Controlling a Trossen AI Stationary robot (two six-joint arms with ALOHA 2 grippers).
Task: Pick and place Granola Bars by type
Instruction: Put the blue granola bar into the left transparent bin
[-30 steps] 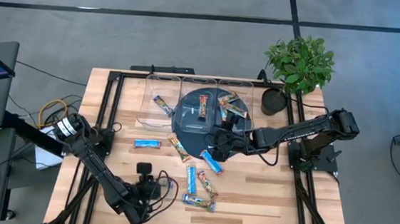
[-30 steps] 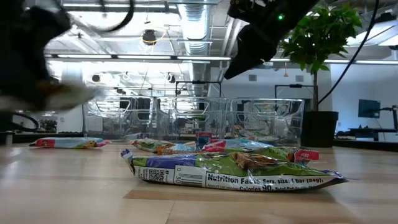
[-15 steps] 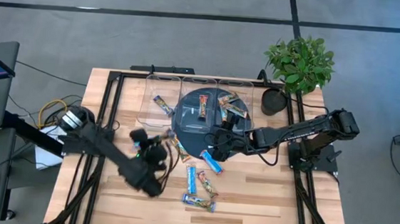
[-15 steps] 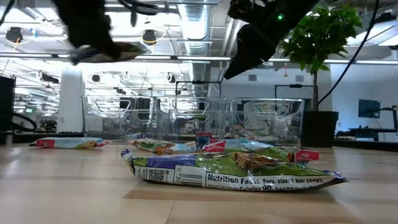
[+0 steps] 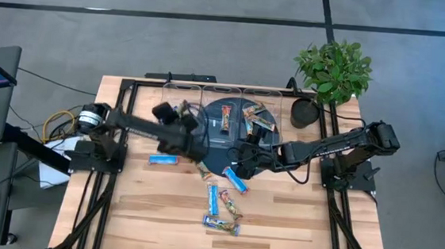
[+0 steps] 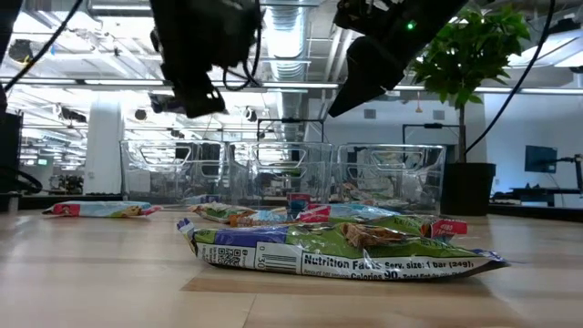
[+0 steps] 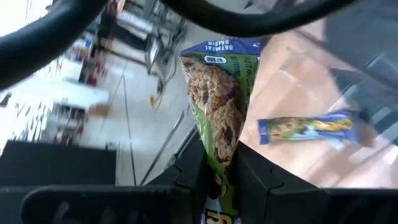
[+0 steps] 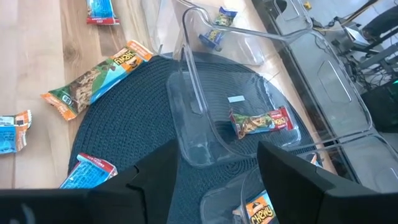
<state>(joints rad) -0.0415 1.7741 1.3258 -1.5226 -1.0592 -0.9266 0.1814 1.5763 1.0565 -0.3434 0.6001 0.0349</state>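
**Inspector A:** Counter (image 5: pixel 136 205) carries three clear bins (image 5: pixel 178 105) at the far edge, over a dark round mat (image 5: pixel 205 143). Left gripper (image 5: pixel 189 126) hangs near the leftmost bin, its fingers (image 7: pixel 186 171) clamped on a green oatmeal-raisin bar (image 7: pixel 219 106). Right gripper (image 5: pixel 245 160) waits over the mat's near edge, fingers (image 8: pixel 155 171) apart and holding nothing.

**Inspector B:** Remaining stock?

**Inspector A:** Loose bars (image 5: pixel 222 208) lie near the counter's middle and a blue one (image 5: pixel 163 160) just left of the mat. The leftmost bin holds a blue-green bar (image 8: pixel 214 36); the middle bin a red one (image 8: pixel 260 121).

**Inspector B:** Recommendation?

**Inspector A:** Confirm which bin takes this type, centre the bar above its opening, clear the wall, lower, then part the fingers. A release from height risks a bounce out.
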